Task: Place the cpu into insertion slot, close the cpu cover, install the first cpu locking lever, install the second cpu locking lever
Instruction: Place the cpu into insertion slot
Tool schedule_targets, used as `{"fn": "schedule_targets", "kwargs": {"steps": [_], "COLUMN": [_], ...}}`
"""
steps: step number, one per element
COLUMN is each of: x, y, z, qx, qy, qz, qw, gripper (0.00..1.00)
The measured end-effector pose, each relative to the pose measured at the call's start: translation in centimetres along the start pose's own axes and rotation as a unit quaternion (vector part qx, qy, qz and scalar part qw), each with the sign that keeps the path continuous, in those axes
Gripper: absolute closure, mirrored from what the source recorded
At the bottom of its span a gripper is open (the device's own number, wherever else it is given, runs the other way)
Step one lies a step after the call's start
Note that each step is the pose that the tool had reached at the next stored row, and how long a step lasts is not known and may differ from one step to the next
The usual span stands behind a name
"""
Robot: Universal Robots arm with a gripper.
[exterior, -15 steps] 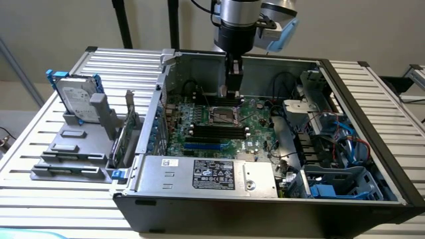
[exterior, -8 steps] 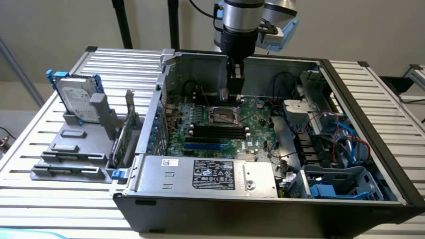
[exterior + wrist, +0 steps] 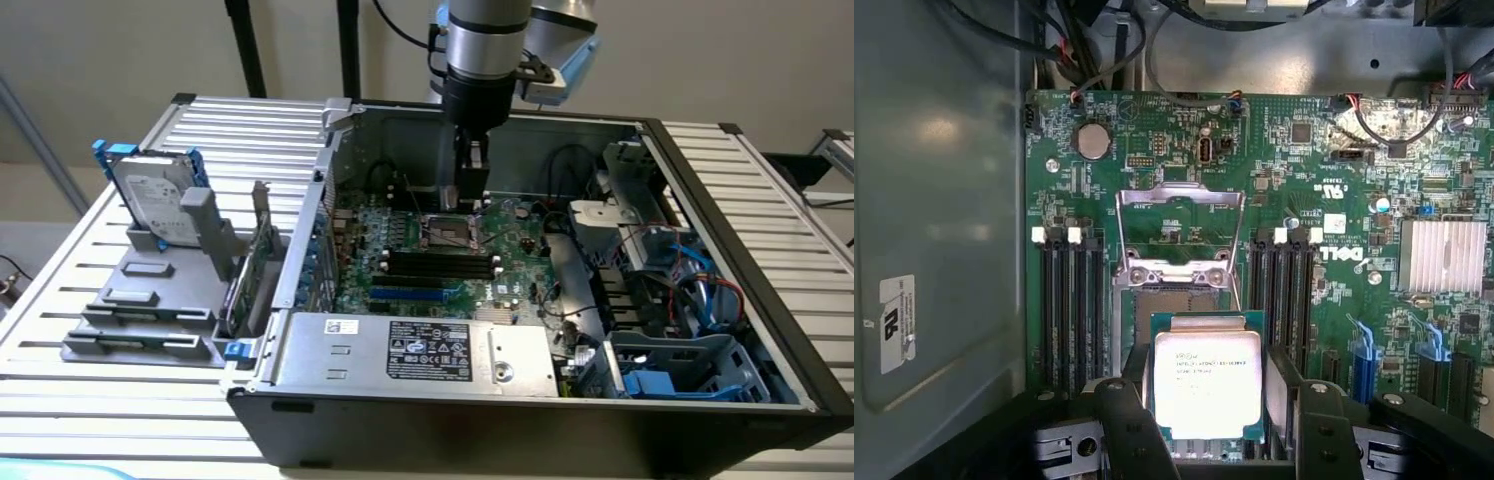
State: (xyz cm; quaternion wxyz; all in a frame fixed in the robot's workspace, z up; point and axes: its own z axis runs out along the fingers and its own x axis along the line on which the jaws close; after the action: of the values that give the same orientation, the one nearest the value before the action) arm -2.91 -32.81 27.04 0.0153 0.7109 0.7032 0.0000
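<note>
Black fingers (image 3: pixel 1122 420) clench the small square silver-faced cpu (image 3: pixel 1207 385) by opposite edges, holding it level over the dark square insertion slot (image 3: pixel 1172 298) mid-way across the green motherboard (image 3: pixel 1334 160). Beyond, the thin silvery cpu cover (image 3: pixel 1179 225) stands flipped open, so the socket is exposed.

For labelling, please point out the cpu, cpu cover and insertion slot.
cpu (image 3: pixel 1207 385): wrist view, shiny face centre.
cpu cover (image 3: pixel 1179 190): wrist view, frame's end bar.
insertion slot (image 3: pixel 451 232): exterior view, socket centre.

Robotics lab bench: opened computer case (image 3: pixel 534 432) on slatted metal table (image 3: pixel 107 402), hard drive (image 3: pixel 151 198) alongside.
</note>
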Motion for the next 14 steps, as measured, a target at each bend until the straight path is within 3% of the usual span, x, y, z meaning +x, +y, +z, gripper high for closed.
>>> {"fn": "schedule_targets", "kwargs": {"steps": [8, 14], "x": [0.0, 0.0], "y": [-0.12, -0.44], "z": [1.44, 2.38], "qx": [0.0, -0.0004], "qy": [0.0013, 0.008], "qz": [-0.002, -0.002], "qw": [1.0, 1.0], "gripper": [0.45, 0.45]}}
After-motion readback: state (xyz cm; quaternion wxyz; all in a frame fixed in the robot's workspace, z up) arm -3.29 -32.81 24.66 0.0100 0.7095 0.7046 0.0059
